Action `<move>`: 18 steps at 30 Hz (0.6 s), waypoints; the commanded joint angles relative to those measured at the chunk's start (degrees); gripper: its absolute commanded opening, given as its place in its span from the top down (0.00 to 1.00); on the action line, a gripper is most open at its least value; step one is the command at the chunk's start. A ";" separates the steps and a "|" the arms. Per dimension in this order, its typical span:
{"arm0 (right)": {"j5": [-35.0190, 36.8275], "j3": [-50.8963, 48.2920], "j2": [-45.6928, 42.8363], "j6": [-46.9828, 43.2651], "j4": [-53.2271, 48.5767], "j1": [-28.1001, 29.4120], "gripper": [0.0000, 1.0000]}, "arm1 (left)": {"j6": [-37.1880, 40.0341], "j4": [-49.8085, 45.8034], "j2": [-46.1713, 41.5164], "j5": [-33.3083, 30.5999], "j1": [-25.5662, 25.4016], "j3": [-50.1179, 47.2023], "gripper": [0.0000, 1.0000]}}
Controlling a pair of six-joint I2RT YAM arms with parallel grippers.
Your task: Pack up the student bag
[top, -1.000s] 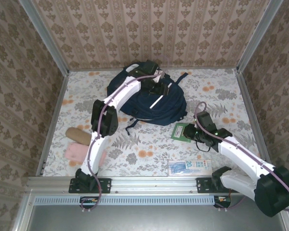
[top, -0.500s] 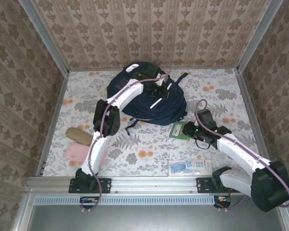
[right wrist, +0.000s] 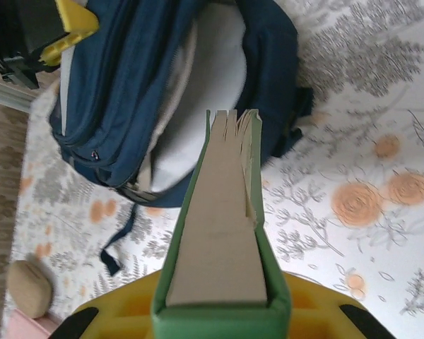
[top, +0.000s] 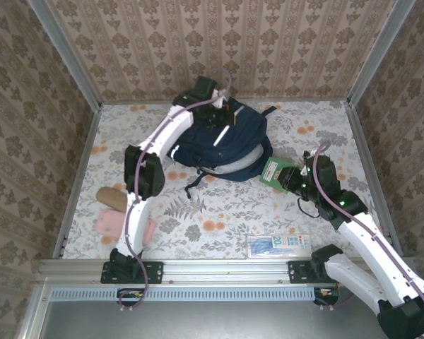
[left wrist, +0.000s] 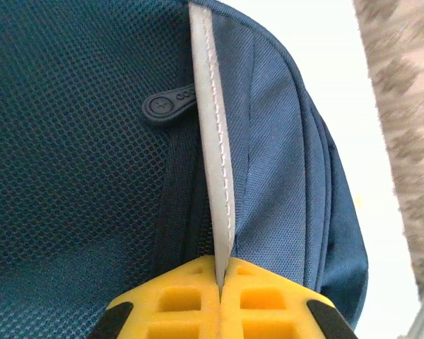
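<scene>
From above, one student bag lay on the flowered table, navy with its pale lining showing at the near right side. The left gripper sat on the bag's far top, pinched shut on one of the bag's white stripes. Just right of the bag, the right gripper clasped one green book, whose edge was close to the bag's pale side. Three loose items lay nearer than the bag: one tan roll and one pink cloth to its near left, and one flat packet to its near right.

In the left wrist view, the left gripper's two yellow fingers met with no gap but the white stripe clamped between them. The student bag's mesh lay left of the stripe, with one dark zip pull beside it.

In the right wrist view, the right gripper held the green book by its spine end, its page edge pointing at the student bag. The bag's mouth gaped, showing pale lining. The left gripper showed yellow at the bag's far end; the tan roll lay beyond its strap.
</scene>
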 commanded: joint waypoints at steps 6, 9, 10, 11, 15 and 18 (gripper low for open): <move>-5.57 8.02 10.76 8.62 11.94 -1.61 1.00 | -10.46 10.16 -11.42 9.39 6.18 0.49 1.00; -9.83 10.13 17.35 13.16 18.92 -1.95 1.00 | -11.67 11.79 -13.47 10.57 7.08 -1.35 1.00; -10.72 10.74 19.58 14.98 21.17 -1.96 1.00 | -11.82 12.09 -13.99 10.99 7.35 -1.93 1.00; -11.51 11.32 21.44 16.62 23.45 -2.04 1.00 | -11.96 12.23 -14.34 11.31 7.56 -2.23 1.00; -13.53 13.21 29.50 23.26 35.48 -2.06 1.00 | -12.27 12.74 -15.19 12.89 7.99 -4.11 1.00; -13.85 15.44 37.79 27.60 42.88 -1.98 1.00 | -12.93 14.05 -15.92 13.96 8.01 -5.74 1.00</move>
